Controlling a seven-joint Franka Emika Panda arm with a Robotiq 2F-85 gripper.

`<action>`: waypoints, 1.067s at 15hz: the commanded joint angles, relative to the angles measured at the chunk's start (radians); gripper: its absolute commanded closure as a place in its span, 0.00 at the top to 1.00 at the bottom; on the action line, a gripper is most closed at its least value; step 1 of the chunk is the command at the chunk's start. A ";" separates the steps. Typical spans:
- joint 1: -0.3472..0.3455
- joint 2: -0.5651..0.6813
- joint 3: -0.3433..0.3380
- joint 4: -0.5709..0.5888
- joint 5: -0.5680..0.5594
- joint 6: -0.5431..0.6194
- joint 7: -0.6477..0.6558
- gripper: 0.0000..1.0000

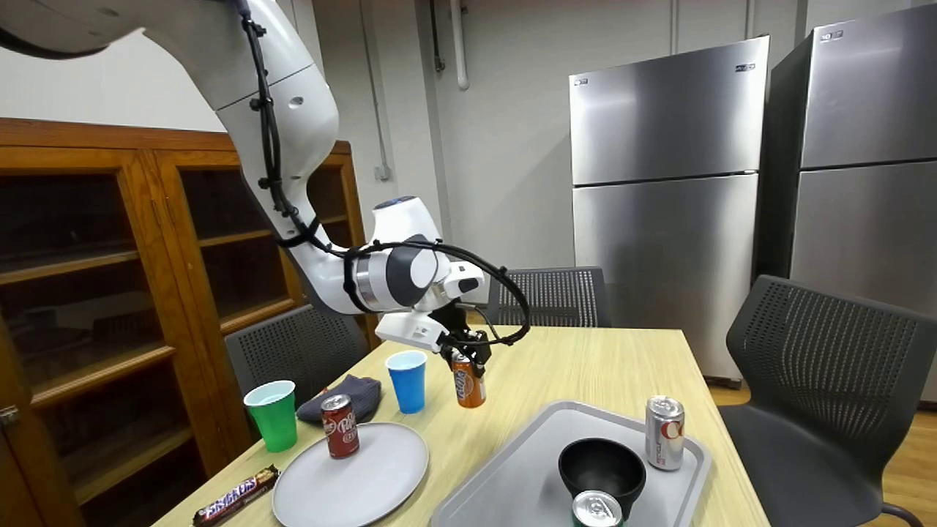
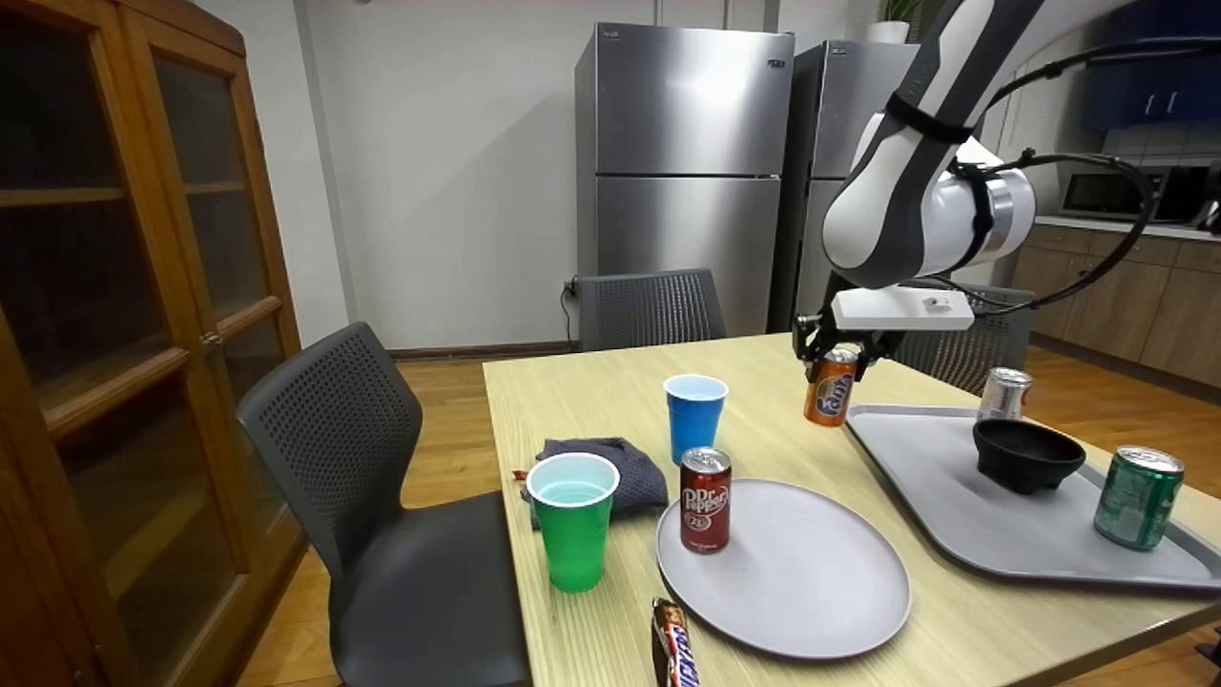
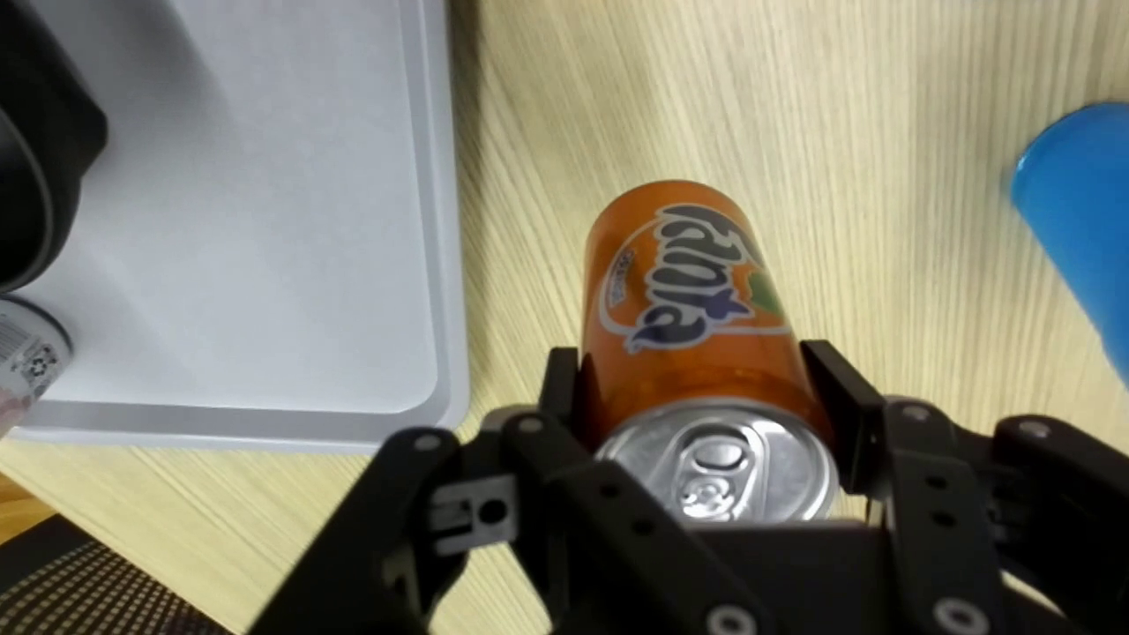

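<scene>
An orange Fanta can (image 3: 697, 282) is between the black fingers of my gripper (image 3: 692, 370) in the wrist view, with a pad against each side just below the silver lid. My gripper (image 1: 467, 357) is shut on this can (image 1: 469, 384), which looks roughly upright. In both exterior views the can's base is at or very near the tabletop; I cannot tell whether it touches. A blue cup (image 2: 694, 410) is the nearest thing on one side. On the opposite side lies a grey tray (image 3: 432, 220), its rim close to the can but apart from it.
The tray bears a black bowl (image 2: 1025, 453), a silver can (image 1: 665, 432) and a green can (image 2: 1140, 496). A Dr Pepper can (image 2: 706, 501) stands on a grey plate (image 2: 811, 582). Around it are a green cup (image 1: 272, 417), a dark cloth (image 2: 639, 477) and a Snickers bar (image 1: 236, 498).
</scene>
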State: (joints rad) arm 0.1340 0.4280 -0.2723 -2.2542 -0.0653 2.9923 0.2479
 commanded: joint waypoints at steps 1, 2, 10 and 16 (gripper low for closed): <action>0.021 -0.083 0.013 -0.080 -0.036 0.010 -0.032 0.38; 0.026 -0.088 0.018 -0.088 -0.043 0.008 -0.035 0.38; 0.072 -0.117 0.055 -0.150 -0.090 -0.001 -0.041 0.38; 0.111 -0.119 0.072 -0.173 -0.116 -0.006 -0.041 0.38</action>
State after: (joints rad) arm 0.2292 0.3600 -0.2025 -2.3893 -0.1562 2.9923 0.2237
